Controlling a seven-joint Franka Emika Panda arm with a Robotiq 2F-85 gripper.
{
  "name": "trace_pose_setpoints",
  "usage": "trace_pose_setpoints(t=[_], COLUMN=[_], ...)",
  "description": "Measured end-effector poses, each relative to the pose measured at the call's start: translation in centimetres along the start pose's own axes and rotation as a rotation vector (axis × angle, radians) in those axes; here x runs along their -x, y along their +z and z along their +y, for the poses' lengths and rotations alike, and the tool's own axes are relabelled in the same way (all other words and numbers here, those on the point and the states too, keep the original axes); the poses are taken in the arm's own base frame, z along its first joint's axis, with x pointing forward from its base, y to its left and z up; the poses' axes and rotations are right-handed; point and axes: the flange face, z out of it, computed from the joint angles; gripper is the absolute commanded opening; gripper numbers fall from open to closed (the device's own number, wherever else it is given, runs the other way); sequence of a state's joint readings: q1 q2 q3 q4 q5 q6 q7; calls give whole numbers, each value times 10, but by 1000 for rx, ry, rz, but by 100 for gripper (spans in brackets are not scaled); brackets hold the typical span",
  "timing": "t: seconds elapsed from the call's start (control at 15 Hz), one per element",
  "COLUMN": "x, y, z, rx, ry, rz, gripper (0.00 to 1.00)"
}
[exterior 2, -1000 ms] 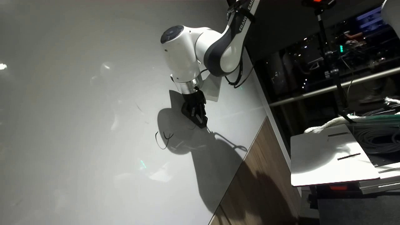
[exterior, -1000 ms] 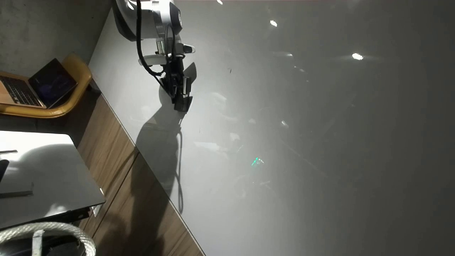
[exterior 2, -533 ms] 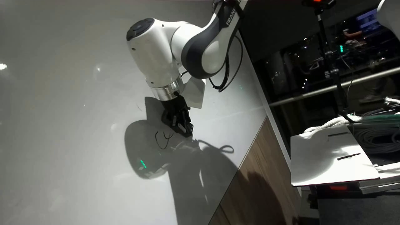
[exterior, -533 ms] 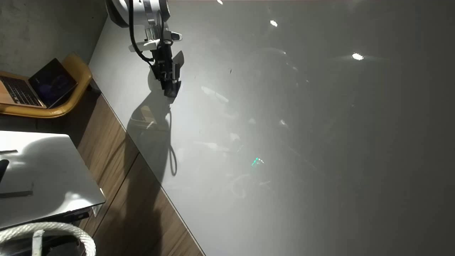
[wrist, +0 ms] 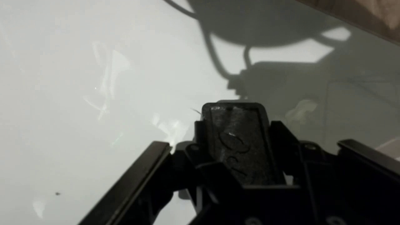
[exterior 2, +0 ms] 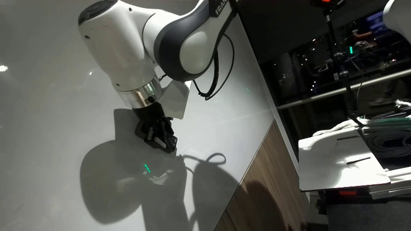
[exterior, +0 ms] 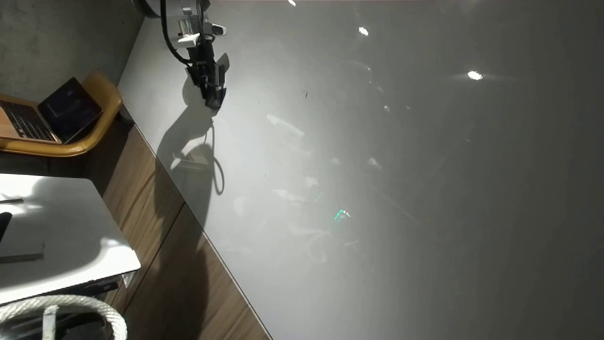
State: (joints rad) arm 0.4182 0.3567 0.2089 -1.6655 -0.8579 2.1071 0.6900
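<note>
The dark rectangular block point(wrist: 234, 122) has rounded corners and a rimmed face with curved markings. It is clamped between the jaws, far end projecting, at a glossy white surface point(wrist: 140, 78); surface contact cannot be determined.

in the wrist view my gripper point(wrist: 238, 131) hides part of the dark block point(wrist: 240, 143). the top edge cuts off my arm point(exterior 2: 196, 48) in both exterior views.

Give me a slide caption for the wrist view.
The gripper holds a dark block with rounded corners; beyond lie a glossy pale surface and, upper right, a brown panel.
</note>
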Motion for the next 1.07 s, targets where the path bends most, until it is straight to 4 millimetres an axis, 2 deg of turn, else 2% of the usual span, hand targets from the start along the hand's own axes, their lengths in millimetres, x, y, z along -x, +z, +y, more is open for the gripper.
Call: trace_pose_setpoints(t=[0.2,0.4,0.87,1.07], x=[-10,-14,-16,-5], y=[-8,-9,-11,3], z=[-24,-30,-13,-4], rx=[-14,-10,-54,-65], ry=[-14,-13,4,4], rz=[11,-1,-19,-16], gripper=[28,28,28,28])
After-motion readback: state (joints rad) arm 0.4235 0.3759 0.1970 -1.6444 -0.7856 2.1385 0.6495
